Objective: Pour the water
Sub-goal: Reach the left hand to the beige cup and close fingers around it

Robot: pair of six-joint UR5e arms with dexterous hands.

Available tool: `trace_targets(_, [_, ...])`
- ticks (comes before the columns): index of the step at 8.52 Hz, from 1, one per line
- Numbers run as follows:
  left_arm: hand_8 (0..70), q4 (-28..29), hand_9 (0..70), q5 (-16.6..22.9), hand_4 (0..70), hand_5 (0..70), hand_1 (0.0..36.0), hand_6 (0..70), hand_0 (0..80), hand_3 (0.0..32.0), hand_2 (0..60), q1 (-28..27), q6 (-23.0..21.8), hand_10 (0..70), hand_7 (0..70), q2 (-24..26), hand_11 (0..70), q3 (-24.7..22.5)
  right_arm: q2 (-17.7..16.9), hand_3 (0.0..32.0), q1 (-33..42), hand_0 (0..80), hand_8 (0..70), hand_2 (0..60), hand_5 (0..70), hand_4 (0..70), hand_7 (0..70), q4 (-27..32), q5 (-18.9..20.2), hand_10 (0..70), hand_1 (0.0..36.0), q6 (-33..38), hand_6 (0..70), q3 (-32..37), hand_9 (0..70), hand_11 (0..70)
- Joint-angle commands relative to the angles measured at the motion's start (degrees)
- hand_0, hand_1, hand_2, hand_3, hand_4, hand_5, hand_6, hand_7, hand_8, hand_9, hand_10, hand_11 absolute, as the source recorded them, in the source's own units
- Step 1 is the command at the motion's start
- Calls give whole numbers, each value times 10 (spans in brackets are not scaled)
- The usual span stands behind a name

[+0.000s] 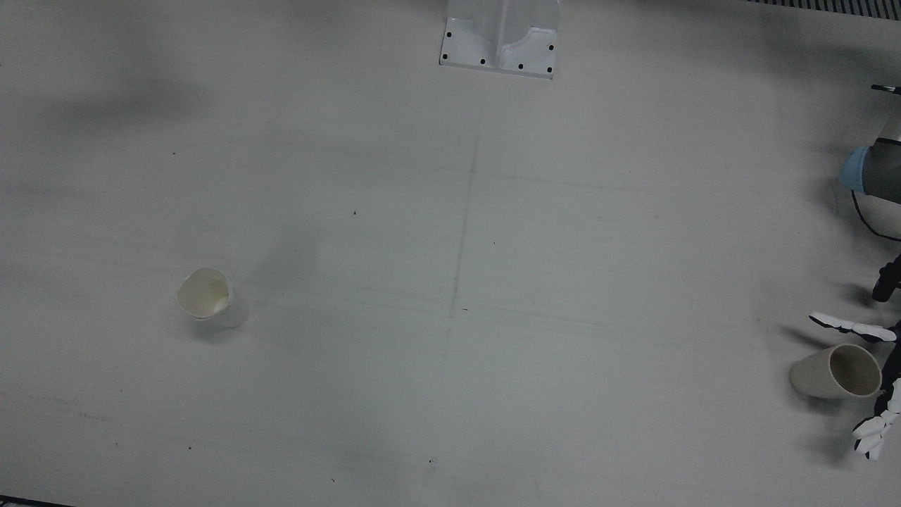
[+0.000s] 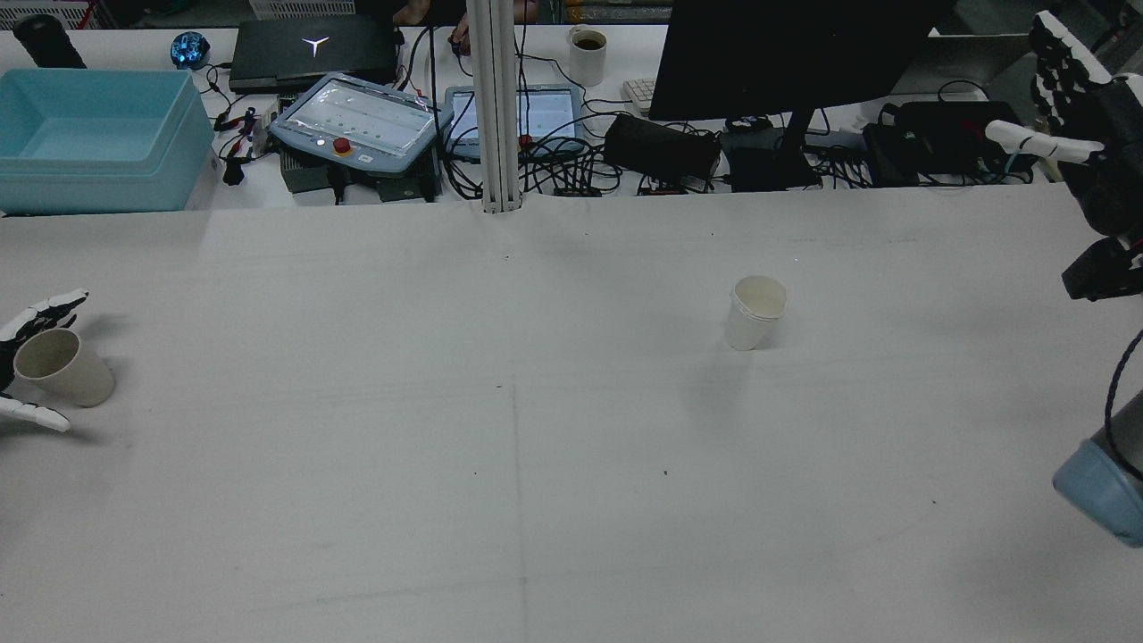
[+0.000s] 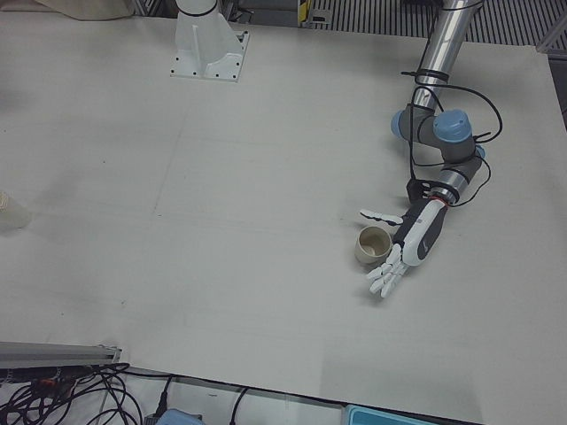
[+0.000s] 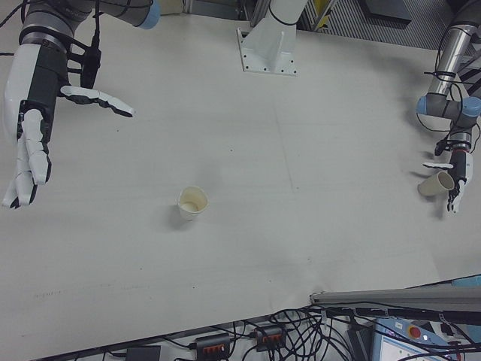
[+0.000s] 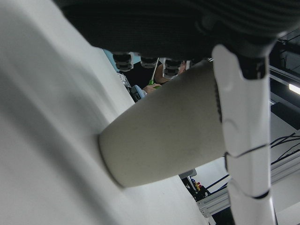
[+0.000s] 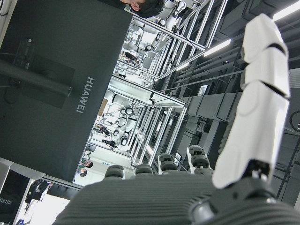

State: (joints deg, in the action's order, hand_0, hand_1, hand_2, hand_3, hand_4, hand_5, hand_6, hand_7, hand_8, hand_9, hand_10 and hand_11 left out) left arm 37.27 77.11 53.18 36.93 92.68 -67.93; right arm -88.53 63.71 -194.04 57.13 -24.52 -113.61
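1. On the rear view's left edge, the left hand (image 2: pixel 22 366) sits low at the table (image 2: pixel 536 500), its fingers spread on either side of a beige cup (image 2: pixel 62 366).
2. That cup stands on the table and leans over; its mouth faces the palm. The left hand view shows one finger (image 5: pixel 241 140) lying along the cup's wall, but the fingers are not curled round it, so whether the cup is truly gripped cannot be told.
3. Right of the table's middle, a white paper cup (image 2: pixel 755 313) stands upright, alone and well apart from both hands. Whether either cup holds water cannot be told.
4. At the far right, the right hand (image 2: pixel 1072 107) is raised high above the table's edge, fingers straight and spread, holding nothing.
5. Behind the table are a dark monitor (image 2: pixel 786 54), a blue bin (image 2: pixel 89 134) and tangled cables.
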Motion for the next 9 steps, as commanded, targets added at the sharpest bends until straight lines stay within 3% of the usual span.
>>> trace_targets(1, [0, -11, 26, 1, 0, 314, 239, 0, 571, 0, 25, -5, -5, 38, 124, 14, 82, 1, 0, 56, 0, 507, 0, 145, 56, 69, 84, 1, 0, 4, 193, 0, 26, 1, 2, 27])
trace_targets(2, [0, -15, 22, 1, 0, 306, 237, 0, 569, 0, 26, -10, -5, 41, 131, 17, 85, 0, 0, 54, -1, 506, 0, 146, 58, 69, 84, 1, 0, 5, 193, 0, 27, 1, 2, 27])
trace_targets(3, [0, -16, 23, 1, 0, 370, 241, 0, 575, 0, 30, -10, -5, 44, 141, 17, 90, 0, 0, 56, 1, 505, 0, 148, 54, 70, 82, 1, 0, 6, 192, 0, 27, 1, 2, 29])
trace_targets(4, [0, -18, 24, 1, 0, 342, 245, 0, 576, 0, 42, -10, -5, 46, 146, 16, 93, 0, 0, 54, 1, 504, 0, 146, 53, 70, 85, 1, 0, 6, 191, 0, 27, 2, 3, 29])
trace_targets(7, [0, -26, 26, 0, 0, 357, 279, 0, 615, 0, 62, -10, -13, 51, 147, 16, 104, 1, 0, 48, 1, 503, 0, 146, 56, 70, 86, 2, 0, 7, 189, 0, 29, 3, 3, 30])
trace_targets(8, [9, -27, 44, 0, 0, 293, 314, 3, 704, 0, 65, -10, -13, 58, 156, 16, 117, 0, 0, 48, 1, 503, 0, 144, 56, 71, 84, 2, 0, 7, 187, 0, 29, 4, 2, 29])
trace_targets(9, [18, -29, 60, 0, 16, 279, 357, 27, 800, 0, 71, -10, -14, 64, 181, 16, 132, -1, 0, 52, 1, 503, 0, 148, 57, 69, 84, 2, 0, 6, 188, 0, 28, 4, 2, 29])
